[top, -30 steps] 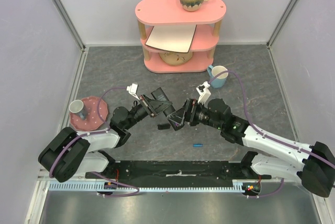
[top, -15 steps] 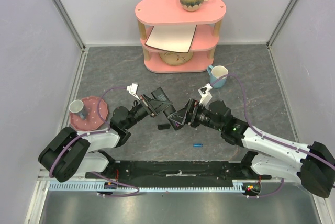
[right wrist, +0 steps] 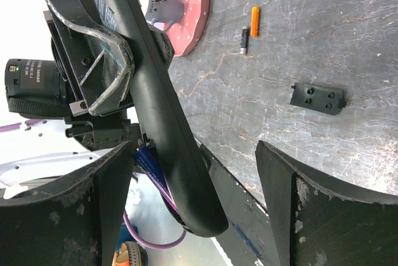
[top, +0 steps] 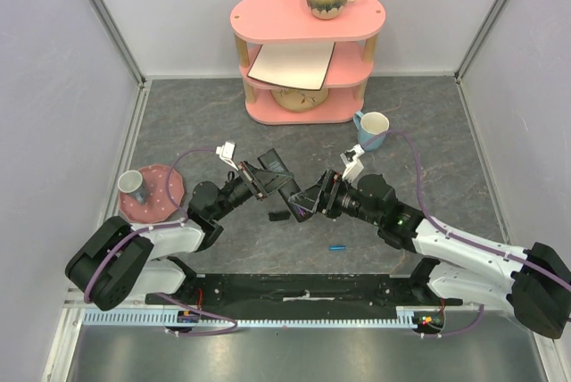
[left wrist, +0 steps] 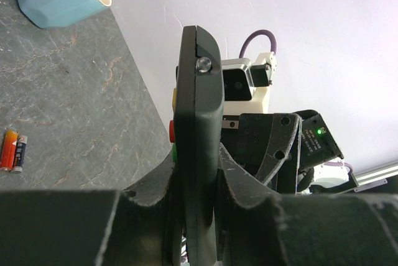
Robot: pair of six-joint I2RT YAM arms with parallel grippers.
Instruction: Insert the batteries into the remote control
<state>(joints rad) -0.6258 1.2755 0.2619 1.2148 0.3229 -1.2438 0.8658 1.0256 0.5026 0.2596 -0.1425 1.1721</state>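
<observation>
Right wrist view: shows, nearest, the right gripper (right wrist: 193,154) spread wide and holding nothing. Places the remote control (right wrist: 155,92) lengthwise through that gap, closer to the left-hand finger, long axis slanting from upper left down to a rounded end close to the lens. Notes a purple strip (right wrist: 149,165) tucked against its side, perhaps a seated cell; cannot tell. Further out, marks the left gripper (left wrist: 198,182) clamped tight on the remote control, raised off the desk (right wrist: 311,30). Beyond, picks out the detached battery cover (right wrist: 317,98), then two batteries (right wrist: 244,40) loose near the pink plate (right wrist: 193,5). Suggests the free right arm for fetching.
</observation>
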